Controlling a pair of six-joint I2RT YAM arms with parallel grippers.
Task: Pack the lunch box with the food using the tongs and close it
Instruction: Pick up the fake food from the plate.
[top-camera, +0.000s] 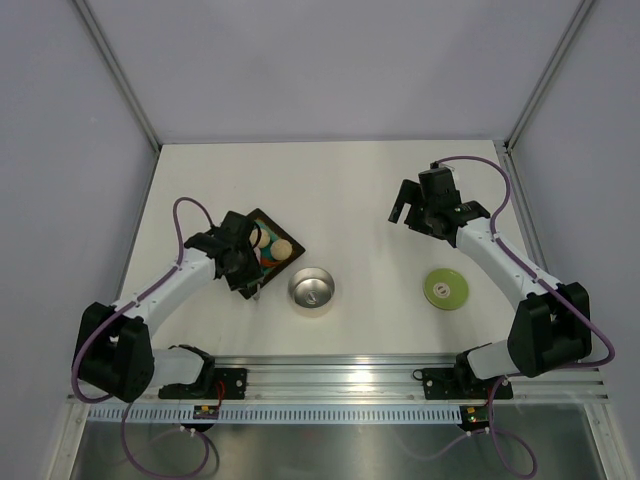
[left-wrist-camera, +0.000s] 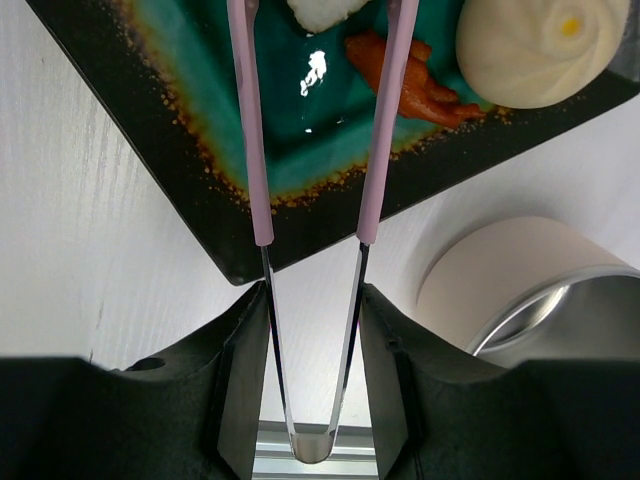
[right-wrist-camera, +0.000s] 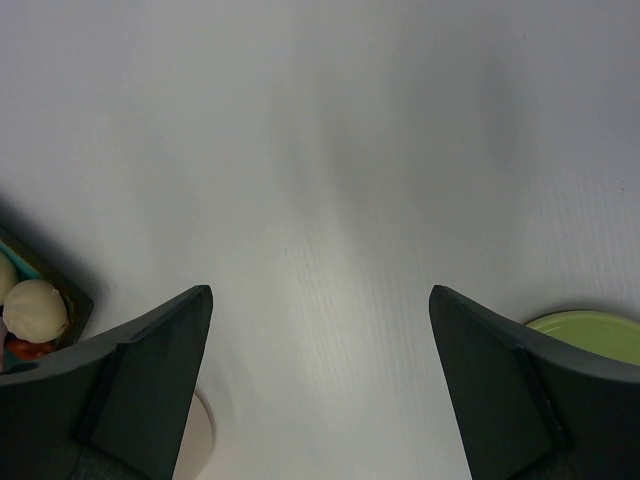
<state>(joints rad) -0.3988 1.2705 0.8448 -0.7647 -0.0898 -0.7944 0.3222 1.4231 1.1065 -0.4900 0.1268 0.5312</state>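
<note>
My left gripper (left-wrist-camera: 313, 300) is closing on the metal arms of the pale-pink tongs (left-wrist-camera: 250, 150). Their two slim arms reach out, apart, over the teal inside of the dark square tray (left-wrist-camera: 300, 130). A red-orange bit (left-wrist-camera: 430, 95) of the food lies under the right tong arm. A beige bun (left-wrist-camera: 540, 50) and a white piece (left-wrist-camera: 320, 10) lie beside it. The steel lunch box (top-camera: 312, 290) stands right of the tray, lidless, with my left gripper (top-camera: 240, 262) over the tray's near edge. Its lime-green lid (top-camera: 445, 288) lies flat to the right. My right gripper (top-camera: 405, 213) hangs open over bare table, holding nothing.
The right wrist view has the lid's rim (right-wrist-camera: 590, 335) at lower right and the tray corner with a beige ball (right-wrist-camera: 35, 310) at lower left, with white table between the right gripper (right-wrist-camera: 318, 290) fingers. An aluminium rail (top-camera: 330, 375) runs along the near edge.
</note>
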